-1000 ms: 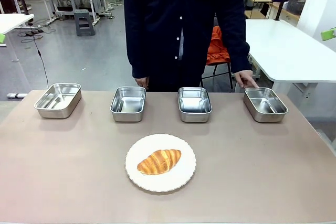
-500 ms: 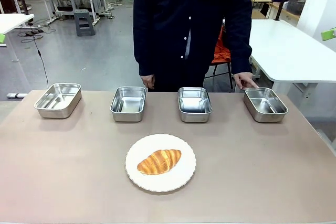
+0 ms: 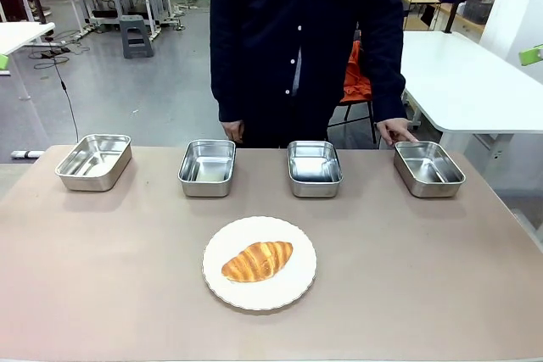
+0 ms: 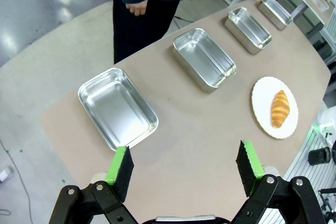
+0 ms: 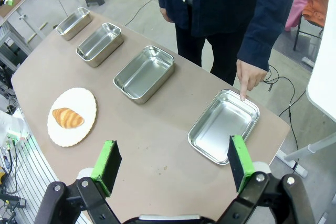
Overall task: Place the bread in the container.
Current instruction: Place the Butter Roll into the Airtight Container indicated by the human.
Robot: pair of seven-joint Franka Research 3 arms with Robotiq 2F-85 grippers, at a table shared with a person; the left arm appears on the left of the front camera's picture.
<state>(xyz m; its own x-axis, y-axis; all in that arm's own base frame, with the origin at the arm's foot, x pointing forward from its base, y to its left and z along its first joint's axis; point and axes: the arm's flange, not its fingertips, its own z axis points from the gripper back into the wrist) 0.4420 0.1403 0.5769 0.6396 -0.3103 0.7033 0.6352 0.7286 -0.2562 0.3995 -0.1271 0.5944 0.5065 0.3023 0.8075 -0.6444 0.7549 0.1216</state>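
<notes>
The bread (image 3: pixel 257 261), a golden-brown croissant, lies on a round white plate (image 3: pixel 297 290) near the table's front middle; it also shows as the bread (image 4: pixel 280 108) and the bread (image 5: pixel 68 117) in the wrist views. The person's finger (image 3: pixel 408 136) touches the far rim of the rightmost container (image 3: pixel 428 169), the same container (image 5: pixel 224 126) seen from the right wrist. My left gripper (image 4: pixel 184 166) is open, high above the table's left end. My right gripper (image 5: pixel 172 163) is open, high above the right end. Neither holds anything.
Three more steel pans stand in the back row: one far left (image 3: pixel 94 161), one left of centre (image 3: pixel 208 168), one right of centre (image 3: pixel 314 168). The person (image 3: pixel 297 31) stands at the far edge. A white table (image 3: pixel 471 82) lies beyond on the right.
The person's body has swayed slightly sideways. The pointing finger stays on the rightmost pan's rim. The croissant, plate and pans have not moved.
</notes>
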